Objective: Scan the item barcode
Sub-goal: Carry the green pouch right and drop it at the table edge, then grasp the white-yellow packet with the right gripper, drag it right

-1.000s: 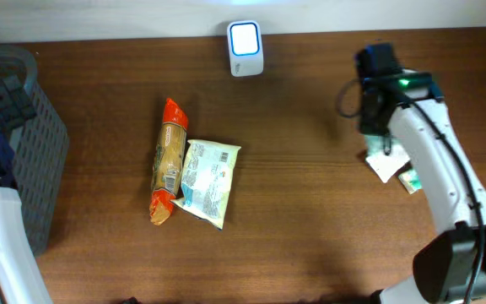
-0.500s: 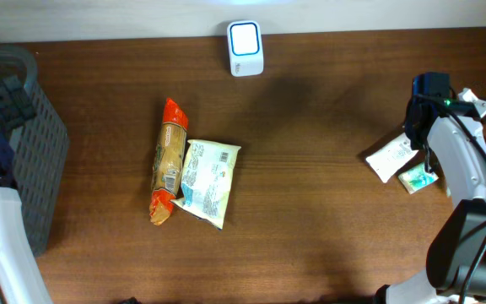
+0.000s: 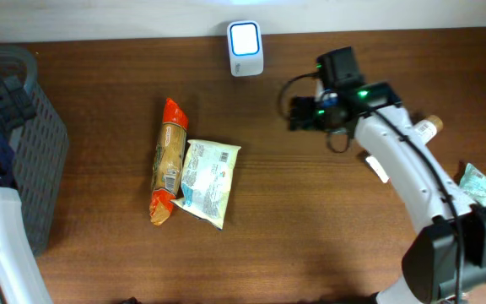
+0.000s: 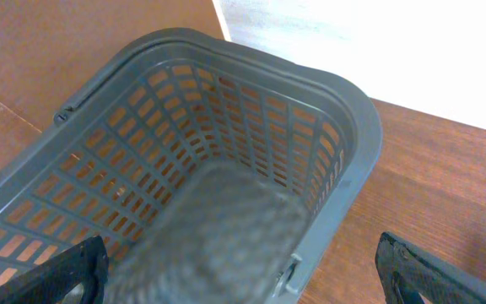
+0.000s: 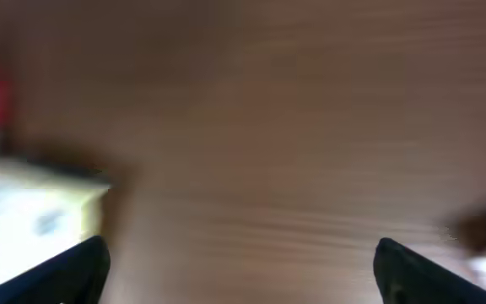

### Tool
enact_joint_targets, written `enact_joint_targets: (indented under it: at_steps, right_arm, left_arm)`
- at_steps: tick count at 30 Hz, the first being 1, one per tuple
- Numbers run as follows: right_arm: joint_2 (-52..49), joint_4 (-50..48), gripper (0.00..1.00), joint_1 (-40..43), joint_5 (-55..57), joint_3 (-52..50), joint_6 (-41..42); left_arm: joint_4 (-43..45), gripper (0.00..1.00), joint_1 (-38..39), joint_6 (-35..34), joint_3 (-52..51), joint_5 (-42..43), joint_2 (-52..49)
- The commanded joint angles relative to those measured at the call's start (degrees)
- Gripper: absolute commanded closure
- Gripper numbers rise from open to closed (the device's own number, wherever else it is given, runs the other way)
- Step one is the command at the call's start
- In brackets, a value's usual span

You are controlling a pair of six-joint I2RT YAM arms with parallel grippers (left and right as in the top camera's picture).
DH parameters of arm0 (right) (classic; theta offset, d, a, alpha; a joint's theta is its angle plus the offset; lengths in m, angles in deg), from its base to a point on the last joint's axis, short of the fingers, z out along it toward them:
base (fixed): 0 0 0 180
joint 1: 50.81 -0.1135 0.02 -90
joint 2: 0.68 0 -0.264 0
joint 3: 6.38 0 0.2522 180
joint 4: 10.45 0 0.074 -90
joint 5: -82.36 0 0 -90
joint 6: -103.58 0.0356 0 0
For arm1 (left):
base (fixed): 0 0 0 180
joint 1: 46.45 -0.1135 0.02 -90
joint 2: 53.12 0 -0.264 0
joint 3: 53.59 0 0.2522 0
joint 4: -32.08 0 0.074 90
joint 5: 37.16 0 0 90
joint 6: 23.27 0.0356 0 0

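Two packets lie mid-worktop, and both sets of fingers are spread wide and empty.

An orange-ended biscuit packet [image 3: 168, 160] and a pale packet [image 3: 207, 181] lie side by side, touching, on the worktop [image 3: 310, 236], below and left of the white scanner [image 3: 245, 37] at the far edge. The right fingers [image 3: 298, 114] hover over bare wood to the right of the scanner, well apart from both packets, fully parted and holding nothing; the wrist view is blurred. The left fingers [image 4: 251, 277] hang over the grey basket [image 4: 357, 127] at the left edge, equally wide and gripping nothing. At the right lie a green packet [image 3: 483, 187] and a white tube [image 3: 378, 169], partly hidden under the arm.
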Motion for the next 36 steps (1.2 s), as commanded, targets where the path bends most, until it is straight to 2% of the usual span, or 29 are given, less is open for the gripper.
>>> enact_joint_targets:
  at_steps: [1,3,5,6,7,12,17,23,26,31,32,36]
  right_arm:
    - [-5.42,-2.49,0.16,-7.89,-13.86,-0.2,1.95]
    - [-9.01,-5.64,0.34,-13.46,-13.9,-0.2,2.99]
    - [-12.02,-9.68,0.81,-18.21,-13.88,-0.2,6.58]
    - [-13.16,-11.87,0.94,-20.04,-13.84,-0.2,7.76]
    - [-14.16,-13.86,0.96,-21.49,-13.79,-0.2,8.52]
    - [-18.71,-20.83,0.96,-25.55,-12.52,-0.2,11.45]
    - [-19.71,-26.75,0.95,-29.2,-11.93,-0.22,10.14]
    - [-21.92,-26.86,0.9,-32.2,-12.2,-0.2,9.31]
    - [-21.92,-21.27,0.8,-32.06,-12.55,-0.15,9.53]
    - [-21.9,-3.61,0.78,-25.22,-12.52,4.55,9.22]
    - [-21.9,2.05,0.76,-21.97,-12.5,6.49,6.08]
    - [-21.9,8.63,0.65,-13.18,-11.91,10.08,-2.64]
  left_arm:
    - [0.07,0.01,-0.09,0.72,0.35,-0.24,0.04]
    - [0.07,0.01,-0.09,0.72,0.35,-0.24,0.04]
    - [0.07,0.01,-0.09,0.72,0.35,-0.24,0.04]
    - [0.07,0.01,-0.09,0.72,0.35,-0.24,0.04]
    - [0.07,0.01,-0.09,0.72,0.35,-0.24,0.04]
    - [0.07,0.01,-0.09,0.72,0.35,-0.24,0.04]
    - [0.07,0.01,-0.09,0.72,0.35,-0.24,0.04]
    - [0.07,0.01,-0.09,0.72,0.35,-0.24,0.04]
    - [0.07,0.01,-0.09,0.72,0.35,-0.24,0.04]
    - [0.07,0.01,-0.09,0.72,0.35,-0.24,0.04]
    - [0.07,0.01,-0.09,0.72,0.35,-0.24,0.04]
    - [0.07,0.01,-0.09,0.72,0.35,-0.24,0.04]
